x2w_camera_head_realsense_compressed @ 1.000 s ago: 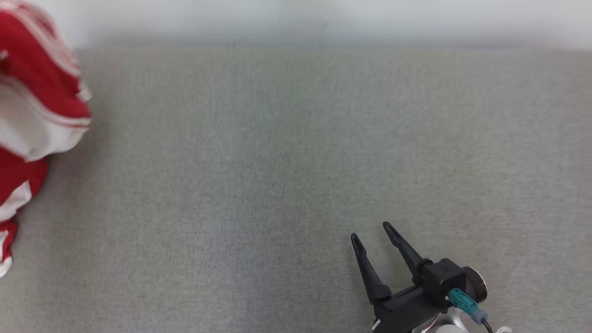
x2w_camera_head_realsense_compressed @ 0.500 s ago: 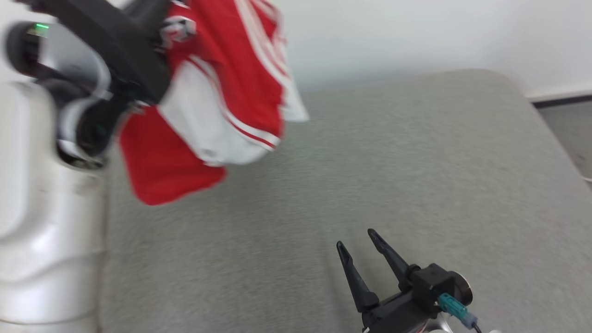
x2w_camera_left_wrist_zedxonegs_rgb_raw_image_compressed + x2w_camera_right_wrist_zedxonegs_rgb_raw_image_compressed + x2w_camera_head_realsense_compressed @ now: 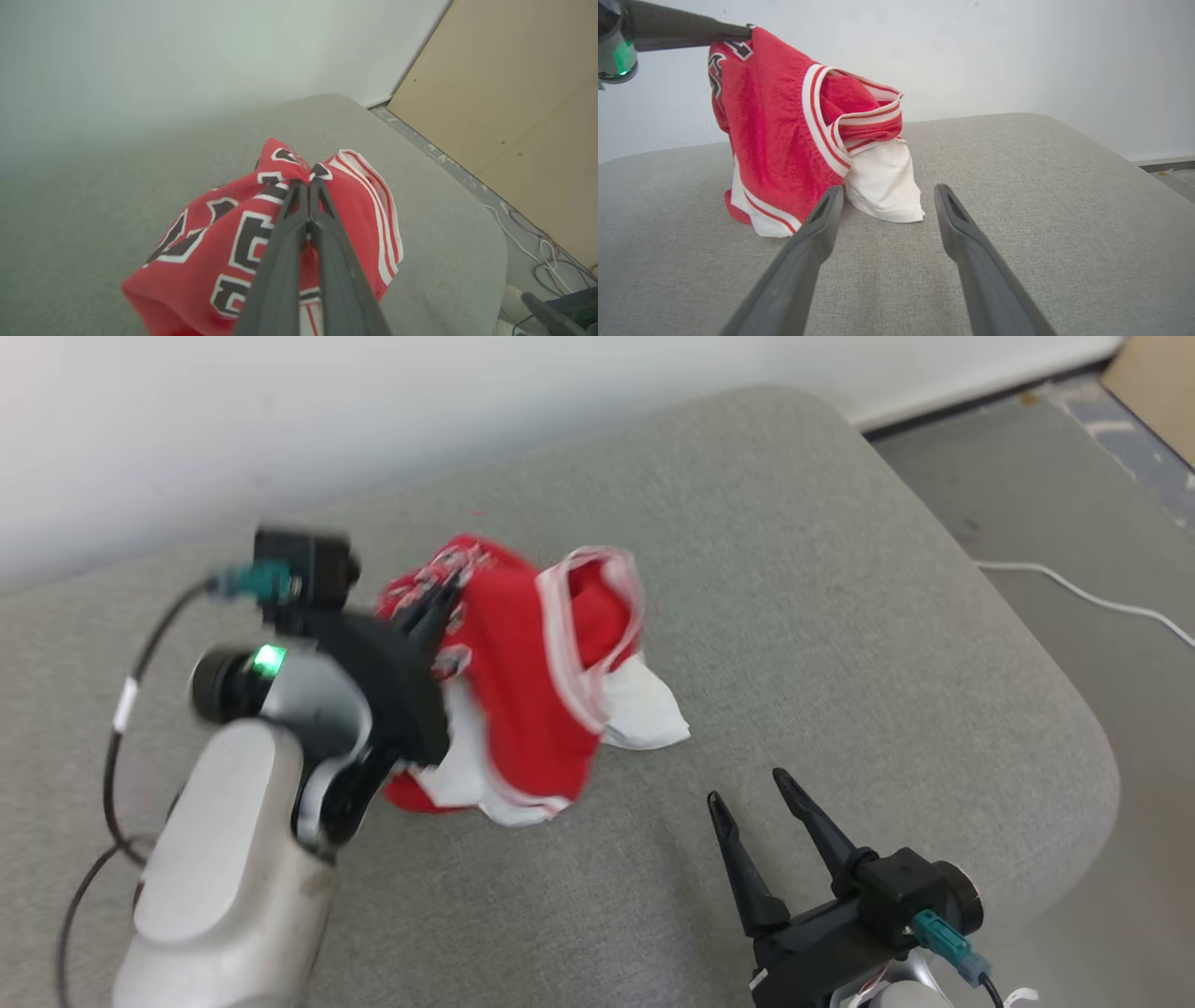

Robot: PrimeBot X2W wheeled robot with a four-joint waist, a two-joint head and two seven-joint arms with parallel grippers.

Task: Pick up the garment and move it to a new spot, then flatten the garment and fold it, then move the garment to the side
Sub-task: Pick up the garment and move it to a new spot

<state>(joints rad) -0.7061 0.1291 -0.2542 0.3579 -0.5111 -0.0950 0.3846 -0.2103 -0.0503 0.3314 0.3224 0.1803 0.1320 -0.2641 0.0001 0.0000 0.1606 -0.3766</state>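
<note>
So I'd call this the tail end of step one, the pick-up-and-relocate bit. The garment (image 3: 523, 691), a red jersey with white trim and dark lettering, is bunched up and dangling from the left gripper (image 3: 446, 586), a little to the 9 o'clock side of the middle of the head view. That gripper's fingers are pressed tight together, pinching a wad of the lettered fabric right at the tips, which you can see nicely in the left wrist view. From the right wrist view, the bottom hem and a white flap look like they're touching the grey pad (image 3: 840, 616) while the top is held up off it, though I can't swear how much weight is on the pad. The right gripper (image 3: 747, 789) sits low at about 5 o'clock in the head view, fingers spread wide with nothing between them, and the jersey is at roughly its 11 o'clock, near but not touching. My guess for the next move is to lower the bundle, let go, then bring both grippers in to pull the edges out, because it's way too crumpled to fold as is.
</note>
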